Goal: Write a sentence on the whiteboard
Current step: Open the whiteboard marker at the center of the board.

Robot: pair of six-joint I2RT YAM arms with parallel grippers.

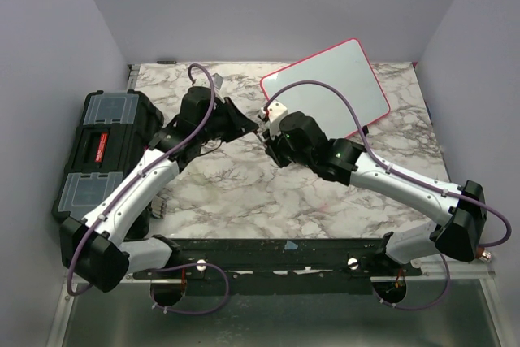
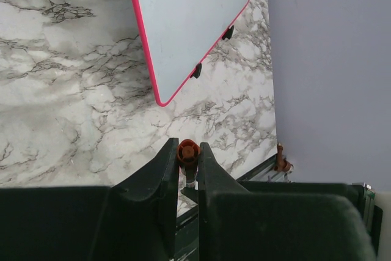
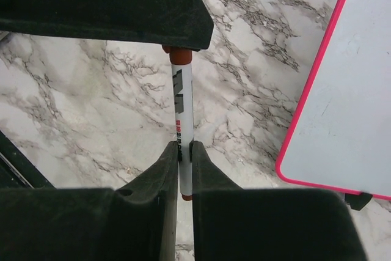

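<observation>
The whiteboard (image 1: 325, 91) lies flat at the back right, white with a pink-red rim; it also shows in the left wrist view (image 2: 189, 22) and the right wrist view (image 3: 354, 102). Its surface is blank, so no sentence shows. Both grippers meet above the table's middle on one marker (image 3: 181, 108), which has a white barrel with print and a red-brown cap. My right gripper (image 3: 184, 146) is shut on the barrel. My left gripper (image 2: 187, 146) is shut on the cap (image 2: 187, 150), seen end-on. In the top view the left gripper (image 1: 254, 126) and the right gripper (image 1: 269, 137) nearly touch.
A black toolbox (image 1: 101, 148) with clear lid compartments stands at the left edge. The marble table top (image 1: 244, 193) lies under both arms. Purple-grey walls close in the back and sides. Two small black clips (image 2: 227, 32) sit on the whiteboard's rim.
</observation>
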